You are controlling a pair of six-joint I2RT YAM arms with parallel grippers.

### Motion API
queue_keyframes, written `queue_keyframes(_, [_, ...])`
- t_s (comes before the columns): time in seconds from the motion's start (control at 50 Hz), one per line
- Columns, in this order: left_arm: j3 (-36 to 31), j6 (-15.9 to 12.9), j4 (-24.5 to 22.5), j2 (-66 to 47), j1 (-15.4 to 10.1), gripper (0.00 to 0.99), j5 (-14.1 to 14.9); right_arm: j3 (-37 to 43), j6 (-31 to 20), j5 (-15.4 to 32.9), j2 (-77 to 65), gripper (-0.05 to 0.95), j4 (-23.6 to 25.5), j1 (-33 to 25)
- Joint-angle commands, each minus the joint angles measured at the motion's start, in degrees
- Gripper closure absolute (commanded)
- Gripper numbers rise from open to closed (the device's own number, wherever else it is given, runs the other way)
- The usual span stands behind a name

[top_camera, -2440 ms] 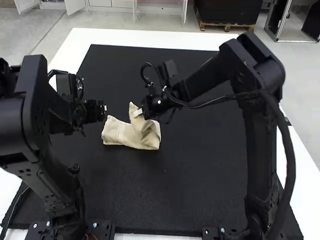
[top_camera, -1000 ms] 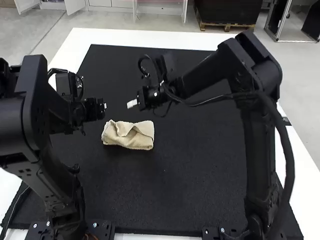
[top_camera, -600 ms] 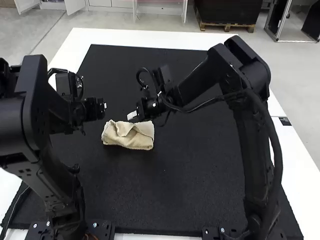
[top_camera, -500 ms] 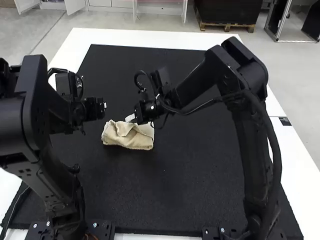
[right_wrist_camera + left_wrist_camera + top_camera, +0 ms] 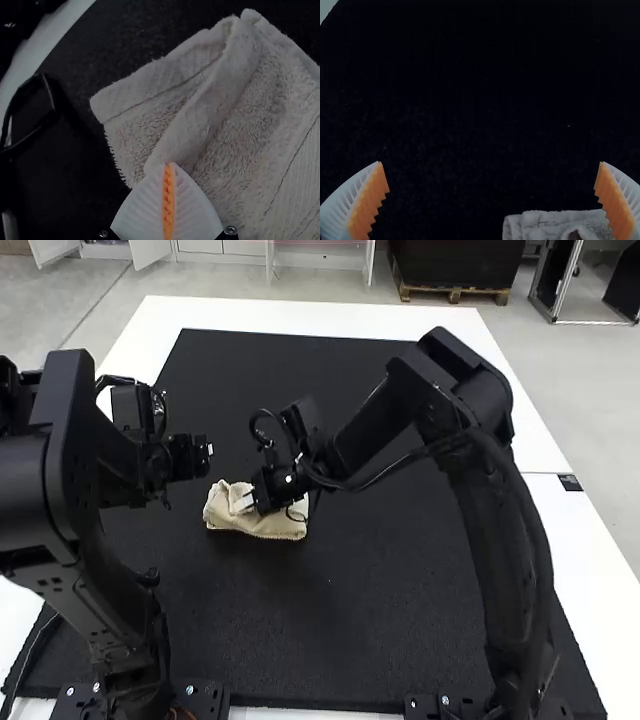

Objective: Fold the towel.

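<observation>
Supporting the towel (image 5: pixel 262 524): black mat (image 5: pixel 385 610), white table (image 5: pixel 593 555); left gripper (image 5: pixel 210 451) wide; right gripper (image 5: pixel 240 505) closed.

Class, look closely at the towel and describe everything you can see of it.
The towel is pale cream and looks like looped terry, with flatter ribbed bands, stitched lines and a rough edge. It lies on the black mat, folded into a small, uneven bundle, a raised fold crossing its top. The right claw, fingers shut, is at that fold's end; whether it pinches cloth is unclear.
</observation>
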State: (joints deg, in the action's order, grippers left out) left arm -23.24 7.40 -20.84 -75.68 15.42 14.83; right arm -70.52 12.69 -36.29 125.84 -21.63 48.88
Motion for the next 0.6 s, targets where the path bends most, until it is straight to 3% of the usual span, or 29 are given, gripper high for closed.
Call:
queue_keyframes(0.0, [-1.01,0.42,-0.34,0.71,0.66,0.031,0.99,-0.41,1.37,-1.76,-0.42,0.91,-0.78,0.25])
queue_keyframes(0.14, [-0.93,0.51,-0.60,0.71,1.10,0.031,0.99,-0.05,1.55,-1.15,-2.97,0.80,-0.70,-0.02])
queue_keyframes(0.58, [-0.93,0.51,-0.25,0.71,1.19,0.031,1.08,0.12,1.20,0.96,-4.38,0.80,-1.40,0.34])
